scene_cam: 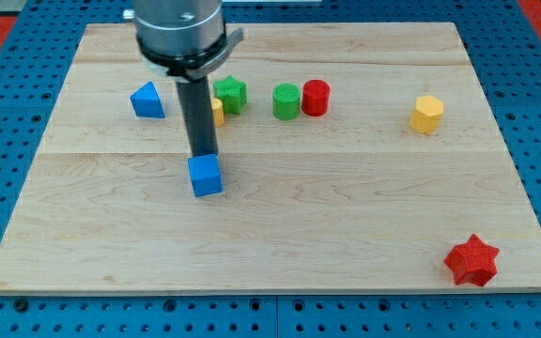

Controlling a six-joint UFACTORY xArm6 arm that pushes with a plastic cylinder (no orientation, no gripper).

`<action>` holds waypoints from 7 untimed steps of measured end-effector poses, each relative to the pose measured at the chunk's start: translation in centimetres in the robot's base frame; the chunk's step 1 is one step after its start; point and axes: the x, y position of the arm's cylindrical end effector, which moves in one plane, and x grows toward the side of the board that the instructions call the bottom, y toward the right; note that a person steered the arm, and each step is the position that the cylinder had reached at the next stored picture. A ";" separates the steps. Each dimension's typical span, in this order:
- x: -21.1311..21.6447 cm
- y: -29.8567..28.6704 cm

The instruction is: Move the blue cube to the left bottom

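The red star (471, 260) lies nearest, at the view's bottom right corner of the table (280, 253), well apart from everything else. The whole bottom left of the table, where the task wants the block, holds nothing.

Further up, a little left of the table's middle, sits the blue cube (206, 175). My tip (203, 154) stands right at its far edge, touching it or just short of touching; the view cannot settle which. This tool is a plain dark rod with nothing to open or close, so it holds nothing and can only shove.

The relation that matters: the cube lies directly toward the view's bottom from my tip, while the goal lies toward the bottom and the left. A straight push from here would, I judge, send the cube down the table but not leftward. To steer it to the corner my tip likely needs to sit on the cube's upper right side, so the push line runs through the cube toward the bottom left.

Beyond the rod, a yellow block (217, 112) shows partly hidden behind it, with a blue triangular block (146, 100) to the left. To the right run a green star (231, 94), a green cylinder (286, 101), a red cylinder (316, 98) and, far right, a yellow hexagonal block (426, 114). None stands in the cube's path.
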 end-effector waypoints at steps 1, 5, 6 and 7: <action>0.0 3.7; 2.3 -2.8; 3.6 -5.4; 4.9 -6.9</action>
